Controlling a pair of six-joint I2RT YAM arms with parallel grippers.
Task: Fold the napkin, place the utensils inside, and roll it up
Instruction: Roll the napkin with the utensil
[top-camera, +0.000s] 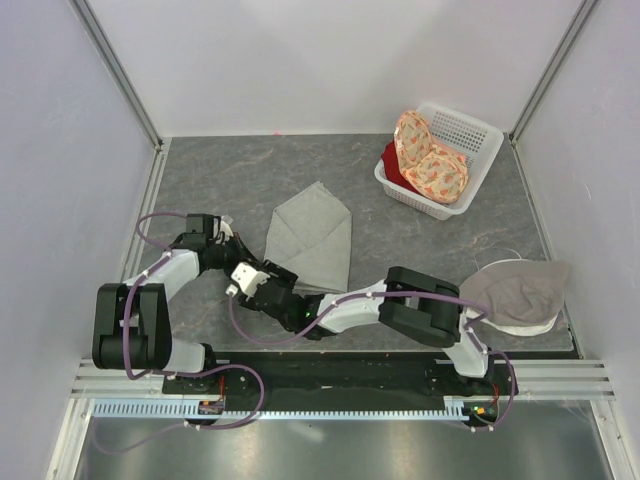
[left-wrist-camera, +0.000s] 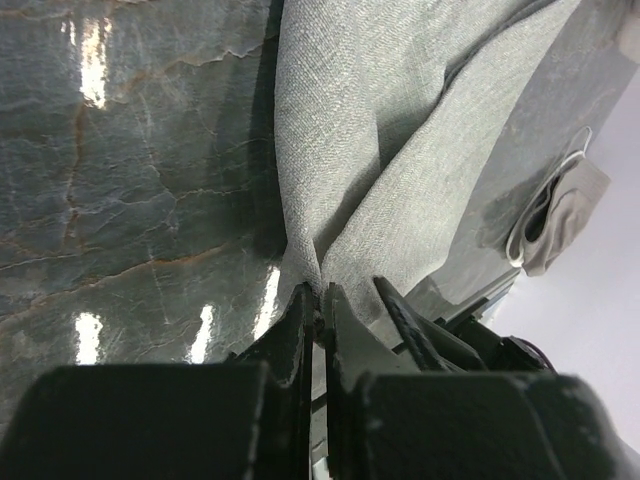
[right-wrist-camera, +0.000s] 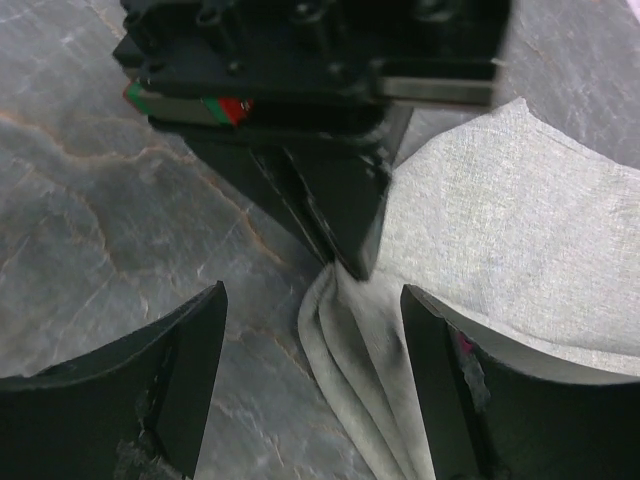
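A: Where's the napkin, and what shape is it in?
B: Middle of the table, lying flat and already doubled over on itself. From above it reads as an uneven pointed shape, with layers showing at the near corner. Not a clean fold.
A: Who has it?
B: The left gripper. Its fingers are clamped tight on the near corner and creases fan out from the pinch. The corner may be lifted a little, hard to be sure.
A: And the other?
B: The right gripper is spread wide with nothing in it. It hovers with a finger on either side of that same corner, just beside the left's tips. It isn't touching the cloth as far as I can tell.
A: Step?
B: Folding, by my read, and not finished. No utensils in any view, so placing and rolling are both ahead.
A: What does the next move need?
B: Probably the right closes on the edge beside the pinch, or shifts along to a second spot. Then both carry that edge across evenly. The layers are soft and stacked, so catching only the top one would skew the fold.
A: Surroundings?
B: White basket at far right holding orange floral cloths. Beige-grey cloth by the right edge, well apart from the napkin.
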